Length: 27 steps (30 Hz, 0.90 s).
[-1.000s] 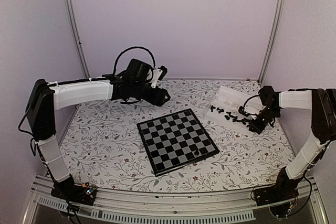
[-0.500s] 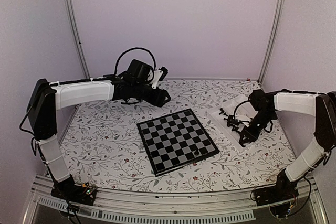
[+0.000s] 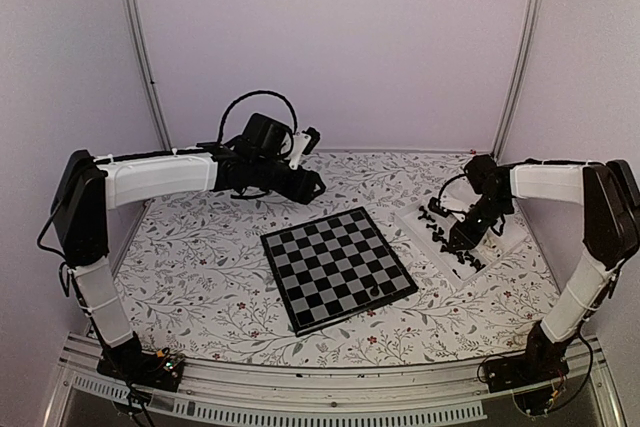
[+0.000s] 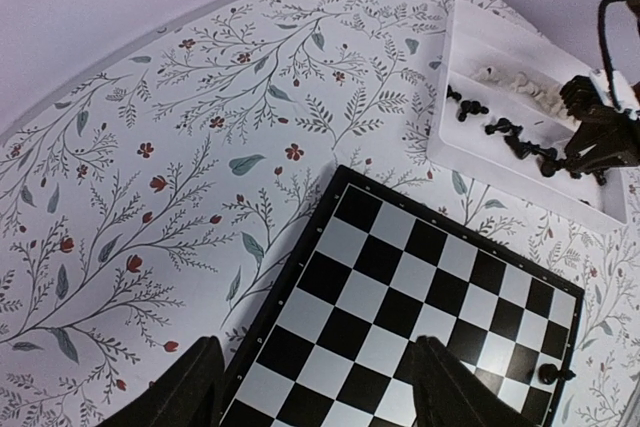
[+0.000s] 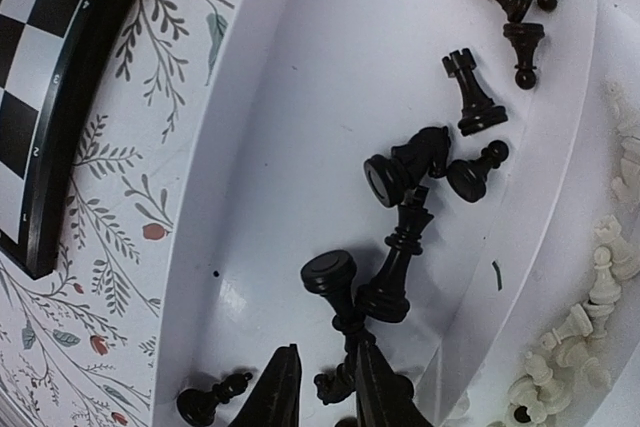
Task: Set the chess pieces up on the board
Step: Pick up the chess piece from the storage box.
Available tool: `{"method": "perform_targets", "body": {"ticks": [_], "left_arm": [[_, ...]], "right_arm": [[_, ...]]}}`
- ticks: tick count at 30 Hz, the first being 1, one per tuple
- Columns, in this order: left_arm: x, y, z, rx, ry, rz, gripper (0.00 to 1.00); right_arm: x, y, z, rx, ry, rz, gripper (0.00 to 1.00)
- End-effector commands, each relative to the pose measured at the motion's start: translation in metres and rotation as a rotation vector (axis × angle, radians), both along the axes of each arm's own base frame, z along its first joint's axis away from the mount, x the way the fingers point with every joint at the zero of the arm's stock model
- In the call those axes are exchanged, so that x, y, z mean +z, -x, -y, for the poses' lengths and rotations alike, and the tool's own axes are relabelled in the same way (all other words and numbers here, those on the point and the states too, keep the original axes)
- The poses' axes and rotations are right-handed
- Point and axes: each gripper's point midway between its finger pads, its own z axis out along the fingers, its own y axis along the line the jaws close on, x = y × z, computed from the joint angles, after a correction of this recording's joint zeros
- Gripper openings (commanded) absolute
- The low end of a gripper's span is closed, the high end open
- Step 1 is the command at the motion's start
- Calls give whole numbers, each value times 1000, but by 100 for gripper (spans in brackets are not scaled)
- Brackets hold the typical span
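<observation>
- Right claw (image 5: 325,362) down in the tray (image 5: 300,97), fingers narrowly astride a black piece (image 5: 335,385); grip cannot be told.
- Other black pieces (image 5: 405,172) lie just ahead of it.
- Left claw (image 4: 315,352) spread wide, empty, over the board (image 4: 420,287).

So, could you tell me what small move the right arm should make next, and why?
Probably close the right end effector on the fallen black piece between its fingers and lift it from the white tray. The fingers straddle that piece, though whether they pinch it yet is unclear, and the board holds only one black piece.
</observation>
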Motion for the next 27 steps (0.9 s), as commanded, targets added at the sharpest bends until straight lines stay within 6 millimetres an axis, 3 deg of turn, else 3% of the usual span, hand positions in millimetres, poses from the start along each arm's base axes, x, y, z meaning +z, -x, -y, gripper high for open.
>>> {"method": "perform_targets", "body": {"ticks": [1,16,27], "left_arm": [[8,-2,1,-8,6,13,66],[5,-1,4,-10,13,-7,66],[6,1,5,-17,18,-12,66]], "right_arm": [[-7,-15,6,-17,46,32,25],[-6,-35,2,-59,20,52,27],[-28,-28,11,-88,70,-3,28]]}}
